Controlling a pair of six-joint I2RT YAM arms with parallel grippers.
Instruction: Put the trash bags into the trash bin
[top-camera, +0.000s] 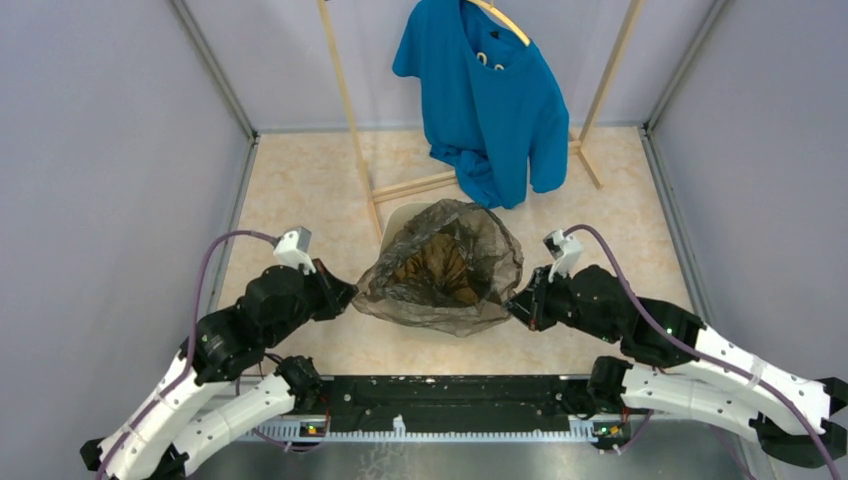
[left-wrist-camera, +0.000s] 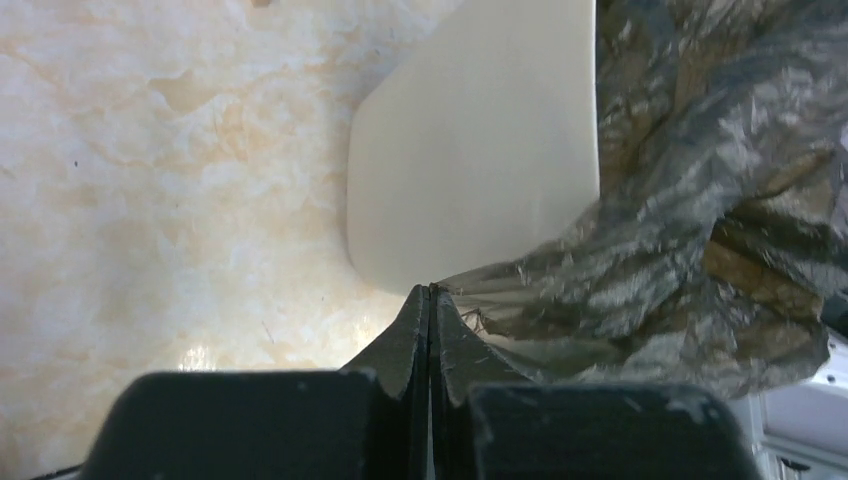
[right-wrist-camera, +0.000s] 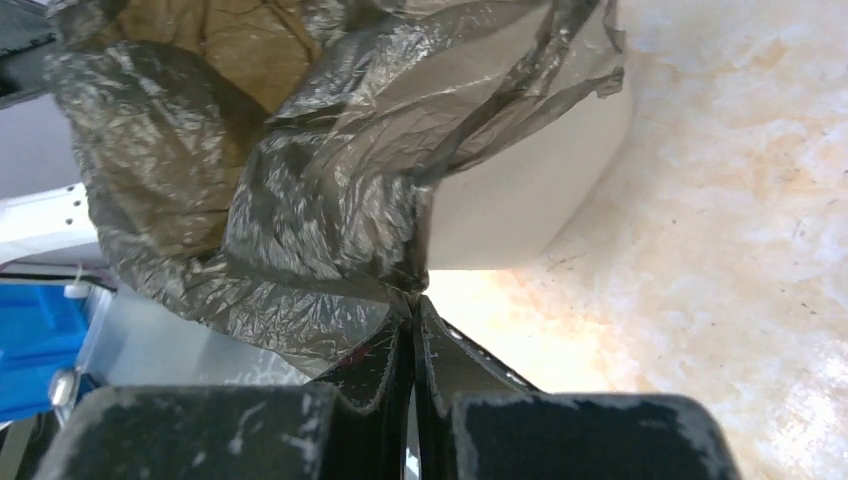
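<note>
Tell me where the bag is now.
Top view: the bag lies at centre, over the bin, pinched between the left tool and the right tool.

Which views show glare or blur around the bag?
Top external: even light, trash bag sharp. Left wrist: bin wall washed out, small glare spot on tabletop. Right wrist: sheen on the trash bag, tabletop blown out beside the bin.

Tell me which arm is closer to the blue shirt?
Right. The right gripper pinches the bag almost straight in front of the blue shirt; the left gripper sits farther off to the side.
</note>
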